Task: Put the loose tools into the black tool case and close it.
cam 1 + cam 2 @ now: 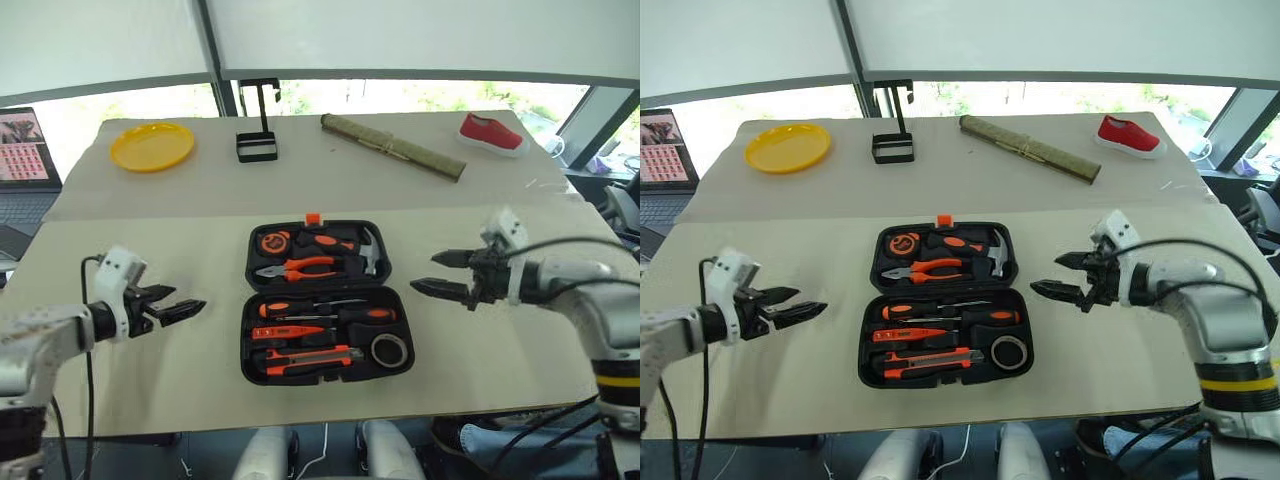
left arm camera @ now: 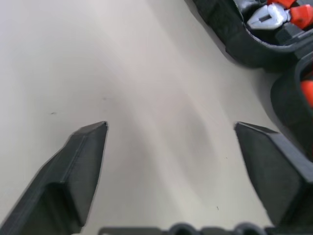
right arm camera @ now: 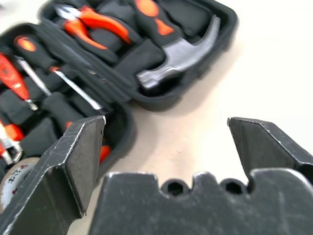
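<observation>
The black tool case [image 1: 246, 340] lies open and flat in the middle of the table, orange latch [image 1: 313, 217] on its far edge. Its near half holds two screwdrivers [image 1: 300, 306], a slim orange tester screwdriver [image 1: 285, 332], the utility knife [image 1: 310, 358] and a tape roll [image 1: 389, 350]. In the far half sit pliers [image 1: 300, 268], a hammer [image 3: 181, 51] and a tape measure [image 1: 272, 241]. My left gripper [image 1: 187, 300] hovers open and empty left of the case. My right gripper [image 1: 428, 272] hovers open and empty right of it, pointing at the case.
Along the table's far side stand a yellow plate [image 1: 152, 145], a small black wire stand [image 1: 257, 145], a rolled mat [image 1: 392, 147] and a red shoe [image 1: 490, 133]. A laptop [image 1: 25, 150] sits off the far left corner.
</observation>
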